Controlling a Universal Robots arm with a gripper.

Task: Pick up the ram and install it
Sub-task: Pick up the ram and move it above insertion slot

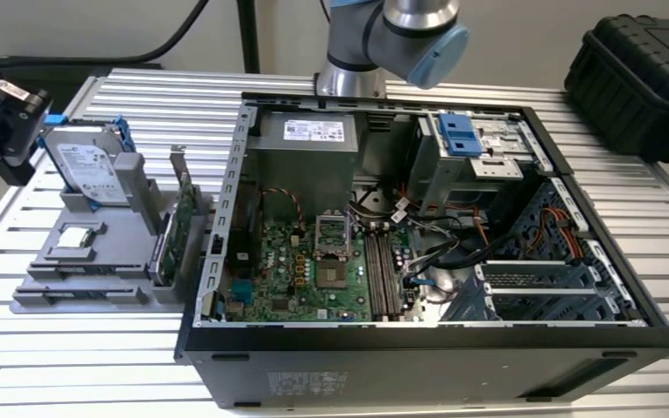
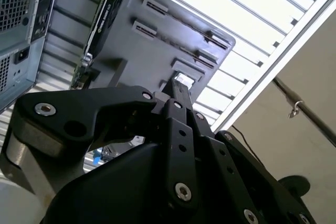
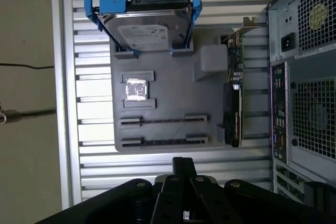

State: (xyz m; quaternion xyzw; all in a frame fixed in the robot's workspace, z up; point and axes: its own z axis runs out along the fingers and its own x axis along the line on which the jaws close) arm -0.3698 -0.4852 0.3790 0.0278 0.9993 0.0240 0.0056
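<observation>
My gripper [image 1: 11,170] hangs high over the table at the exterior view's left edge, above and outward of the grey parts tray [image 1: 102,261]. In both wrist views its fingers meet in one narrow bar [image 2: 180,88] [image 3: 184,162], shut, with nothing visible between them. The tray's two long narrow holders [image 3: 163,120] look bare in the first wrist view. The ram is hidden or out of view. On the motherboard, long memory slots [image 1: 383,270] run beside the processor socket, and I cannot tell whether a stick stands in them.
The tray [image 3: 173,98] carries a hard drive in blue rails [image 3: 147,30], a small silver processor chip [image 3: 136,88] and a green expansion card [image 3: 233,103] on edge. The open computer case [image 1: 428,348] lies beside it. A black hard case [image 1: 648,78] sits at the back right.
</observation>
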